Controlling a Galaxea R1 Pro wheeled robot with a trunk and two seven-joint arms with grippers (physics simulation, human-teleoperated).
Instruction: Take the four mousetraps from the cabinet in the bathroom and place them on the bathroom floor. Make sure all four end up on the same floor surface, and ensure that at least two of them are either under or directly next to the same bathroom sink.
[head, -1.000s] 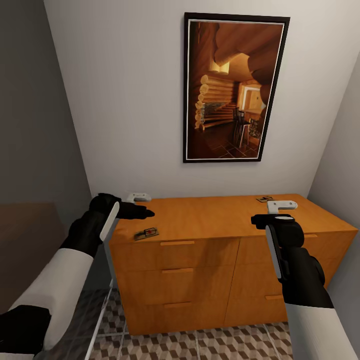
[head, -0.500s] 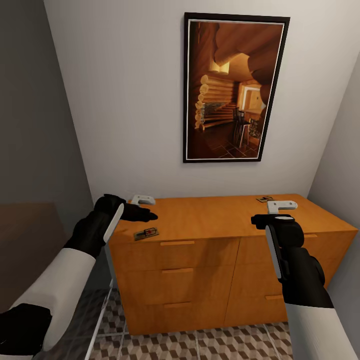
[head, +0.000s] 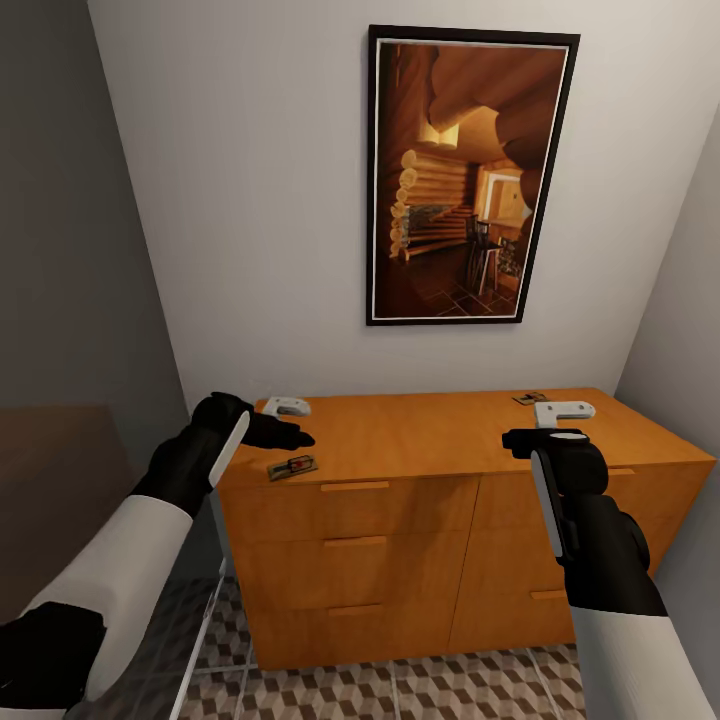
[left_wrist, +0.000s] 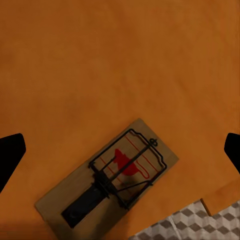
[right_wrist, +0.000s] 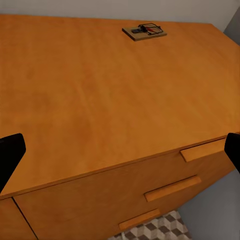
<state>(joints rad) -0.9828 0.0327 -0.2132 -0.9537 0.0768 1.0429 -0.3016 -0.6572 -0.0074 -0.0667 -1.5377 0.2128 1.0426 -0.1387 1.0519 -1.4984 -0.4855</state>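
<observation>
The orange-brown cabinet stands against the white wall. One mousetrap lies near the top's front left edge, and a second mousetrap lies at the back right. My left gripper hovers open just above and behind the front trap. In the left wrist view that mousetrap lies flat between the spread fingertips. My right gripper is open over the right end of the cabinet top, short of the far mousetrap. The bathroom sink is out of view.
A framed picture of a log cabin hangs above the cabinet. Grey walls close in at both sides. The cube-patterned bathroom floor runs in front of the drawers with their bar handles.
My left gripper has shifted slightly right and lower over the cabinet's left end, closer to the front mousetrap. The right arm and both traps have not moved.
</observation>
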